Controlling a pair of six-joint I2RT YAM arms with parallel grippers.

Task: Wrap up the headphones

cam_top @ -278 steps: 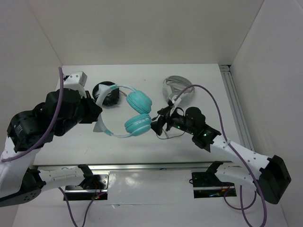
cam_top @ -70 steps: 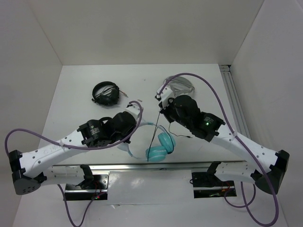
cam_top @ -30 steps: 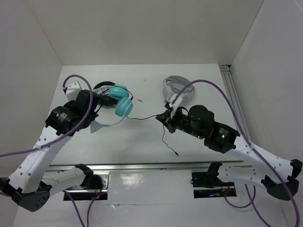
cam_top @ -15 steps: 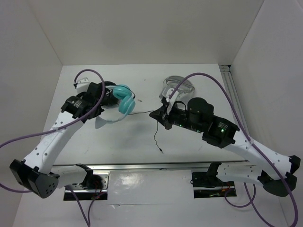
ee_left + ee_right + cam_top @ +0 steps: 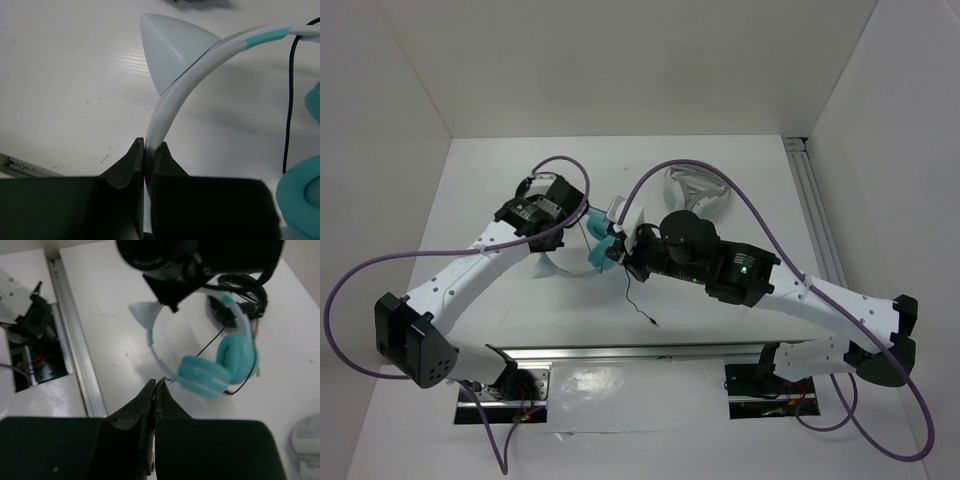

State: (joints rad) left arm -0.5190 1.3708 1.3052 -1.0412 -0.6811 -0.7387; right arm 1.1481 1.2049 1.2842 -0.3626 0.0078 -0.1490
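- The white table [image 5: 470, 180] is seen from above, with an aluminium rail [image 5: 813, 215] along its right edge.
- The right arm [image 5: 800, 290] is stretched left across the middle of the table. Its gripper [image 5: 156, 385] is moving just right of the teal cups.
- Those jaws are pressed tight together. In the top view a thin black cable [image 5: 290, 100] is seen coming out at the tips and dangling towards the near edge, so it is taken as pinched there. The strand between the fingers cannot be made out in the wrist view.
- The left arm [image 5: 470, 270] is reached in from the near left, with its wrist over the far-left part of the table.
- The left gripper [image 5: 145, 147] is clamped on the headband [image 5: 170, 105], and the pale strip is squeezed edge-on between both fingers.
- The headphones [image 5: 598, 248] are found left of centre, between the two grippers. Both teal ear cups [image 5: 220, 367] are stacked close together. Whether they are resting on the table cannot be told.
- White and grey headphones [image 5: 700, 192] are parked at the far side, right of centre.
- Black headphones [image 5: 255, 300] are lying just beyond the teal pair.
- A pale cat-ear piece [image 5: 172, 52] is seen standing off the headband.
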